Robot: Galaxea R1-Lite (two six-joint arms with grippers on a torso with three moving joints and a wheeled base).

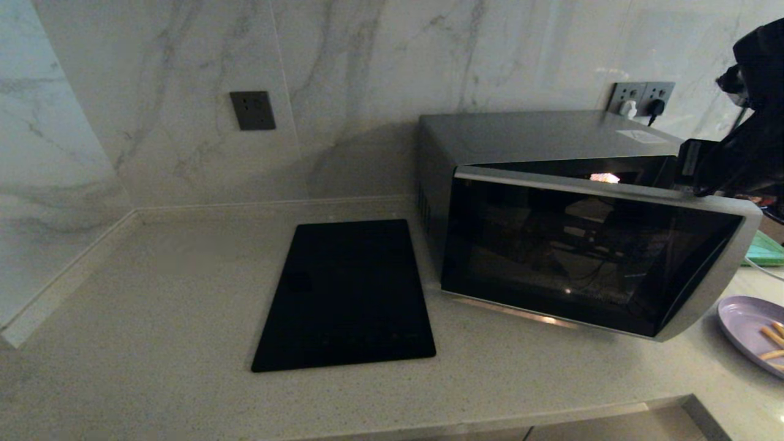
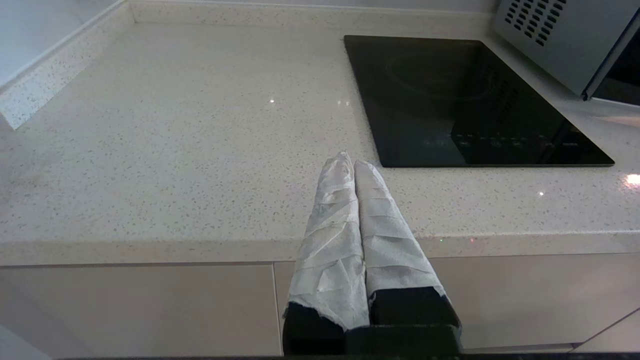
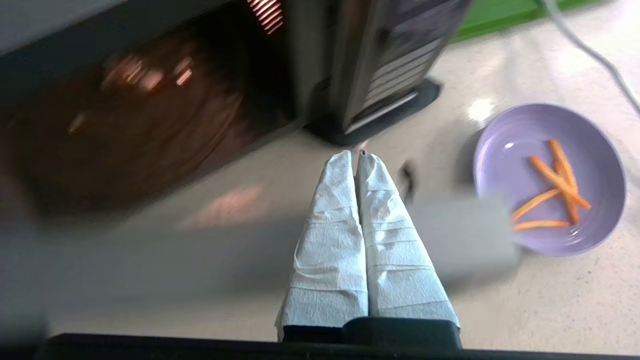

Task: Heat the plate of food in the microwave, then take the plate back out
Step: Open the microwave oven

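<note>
The silver-grey microwave (image 1: 539,135) stands at the back right of the counter, its dark glass door (image 1: 588,257) swung partly open, with a light on inside. My right arm (image 1: 750,141) reaches to the door's free upper corner. In the right wrist view my right gripper (image 3: 356,159) is shut on nothing, its white-wrapped fingers hanging just behind the door's blurred top edge, in front of the open oven (image 3: 150,115). The lavender plate of food (image 1: 744,321) with orange sticks (image 3: 555,185) sits on the counter right of the door. My left gripper (image 2: 350,161) is parked, shut, before the counter's front edge.
A flat black panel (image 1: 346,294) is set into the counter left of the microwave. A green board (image 1: 762,251) and a white cable (image 3: 590,50) lie behind the plate. Wall sockets (image 1: 643,98) sit behind the oven. Marble walls close off the back and left.
</note>
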